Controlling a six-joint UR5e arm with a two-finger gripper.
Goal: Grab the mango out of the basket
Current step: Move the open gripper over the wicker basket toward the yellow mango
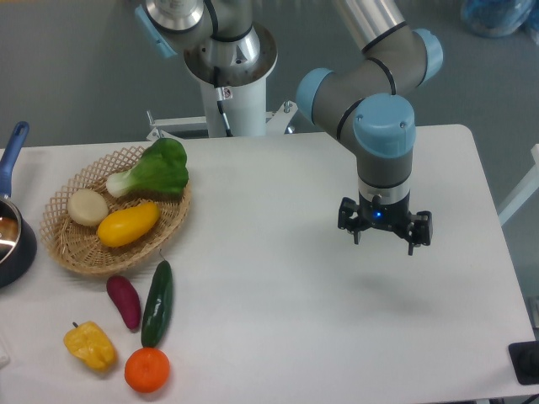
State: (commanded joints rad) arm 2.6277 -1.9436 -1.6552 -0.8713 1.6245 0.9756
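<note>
Hovering over the white counter (pixel 278 278), the black pincer (pixel 385 240) hangs apart and empty, well right of the glossy yellow-orange oval mango (pixel 128 224) in the tan woven wicker basket (pixel 67 252).

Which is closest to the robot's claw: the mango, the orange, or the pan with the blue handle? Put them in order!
From the gripper, in the camera view:
1. The mango, in the basket to the left.
2. The orange, at the front-left table edge, only slightly farther than the mango.
3. The pan, at the far left edge.

The mango (pixel 128 224) looked smooth and glossy. The basket (pixel 63 251) was woven tan wicker. The table (pixel 278 286) appeared matt white.
</note>
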